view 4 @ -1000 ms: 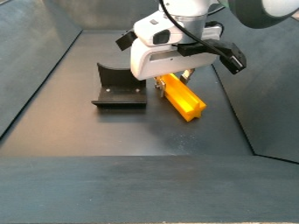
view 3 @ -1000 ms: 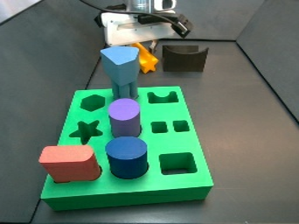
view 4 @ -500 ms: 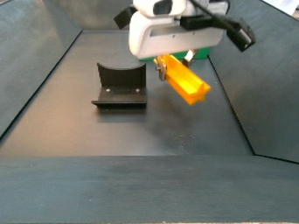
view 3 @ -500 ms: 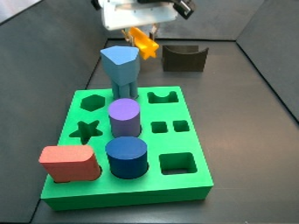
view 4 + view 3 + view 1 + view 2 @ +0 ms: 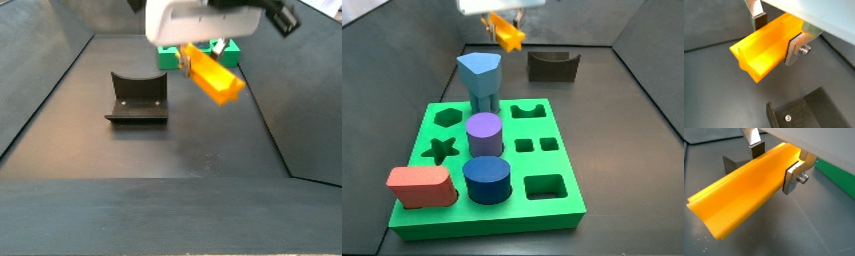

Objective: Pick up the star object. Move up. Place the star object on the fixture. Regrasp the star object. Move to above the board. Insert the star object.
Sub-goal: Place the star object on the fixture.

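Observation:
My gripper (image 5: 777,36) is shut on the star object (image 5: 767,47), a long orange-yellow prism lying crosswise between the fingers. In both side views the star object (image 5: 506,33) (image 5: 214,75) hangs well above the floor, under the gripper (image 5: 201,20) at the top edge. The fixture (image 5: 552,66) (image 5: 136,97), a dark notched block, stands on the floor below and to one side; both wrist views show part of it (image 5: 801,112) (image 5: 731,164). The green board (image 5: 569,165) lies nearer the camera, its star hole (image 5: 438,150) open.
On the board stand a light-blue pentagon peg (image 5: 478,80), a purple cylinder (image 5: 485,133), a dark blue cylinder (image 5: 486,180) and a red block (image 5: 420,187). Sloping dark walls (image 5: 54,70) enclose the floor on both sides.
The gripper has risen with the star object, lifting it from near the floor beside the fixture to high above it. The fixture and board have not moved.

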Robot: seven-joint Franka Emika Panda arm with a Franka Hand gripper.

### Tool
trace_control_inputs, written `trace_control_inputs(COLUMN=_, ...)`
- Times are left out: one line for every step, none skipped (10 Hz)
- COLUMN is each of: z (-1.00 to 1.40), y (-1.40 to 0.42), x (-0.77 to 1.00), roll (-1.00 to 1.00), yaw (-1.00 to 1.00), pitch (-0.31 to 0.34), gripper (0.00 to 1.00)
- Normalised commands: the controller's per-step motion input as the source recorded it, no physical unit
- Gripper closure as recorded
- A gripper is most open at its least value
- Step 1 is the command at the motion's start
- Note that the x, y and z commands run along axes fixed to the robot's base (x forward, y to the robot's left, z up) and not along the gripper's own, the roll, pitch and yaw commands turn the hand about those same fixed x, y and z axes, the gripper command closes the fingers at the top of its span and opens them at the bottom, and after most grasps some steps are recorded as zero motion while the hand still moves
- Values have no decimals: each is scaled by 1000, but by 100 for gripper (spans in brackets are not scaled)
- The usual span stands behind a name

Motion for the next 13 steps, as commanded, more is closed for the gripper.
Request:
trace_control_inputs(z=1000, y=-8, x=-20, roll=-33, yaw=13, pitch=19, gripper=100)
trace_control_inputs(z=1000, y=-9, x=-22, roll=-38, yaw=14, pitch=20, gripper=100)
trace_control_inputs(z=836, y=-13, x=-18, roll=-51, yaw=15, pitch=26, gripper=100)
trace_control_inputs(z=725, y=-13, x=-16, roll=-56, yaw=15, pitch=31, gripper=100)
trace_control_inputs(z=504, y=-12, x=-4, roll=-67, yaw=16, pitch=39, gripper=100)
trace_control_inputs(z=281, y=-12, x=5, roll=-78, yaw=16, pitch=55, gripper=100)
trace_control_inputs(z=-103, y=-79, x=1000, roll=-2, yaw=-1000, pitch=118, gripper=100)
trace_control_inputs(z=-147, y=-71, x=1000, roll=-5, yaw=-1000, pitch=131, gripper=100)
trace_control_inputs(z=-127, y=-52, x=1000, roll=-1, yaw=-1000, pitch=142, gripper=100)
trace_control_inputs(z=-99, y=-50, x=1000, roll=8, yaw=-1000, pitch=171, gripper=100)
trace_control_inputs(z=-90, y=-41, x=1000, roll=14, yaw=-959, pitch=208, gripper=100)
trace_control_inputs(z=-73, y=-32, x=1000, roll=22, yaw=-623, pitch=207, gripper=100)
trace_control_inputs(z=-63, y=-31, x=1000, roll=26, yaw=-474, pitch=204, gripper=100)
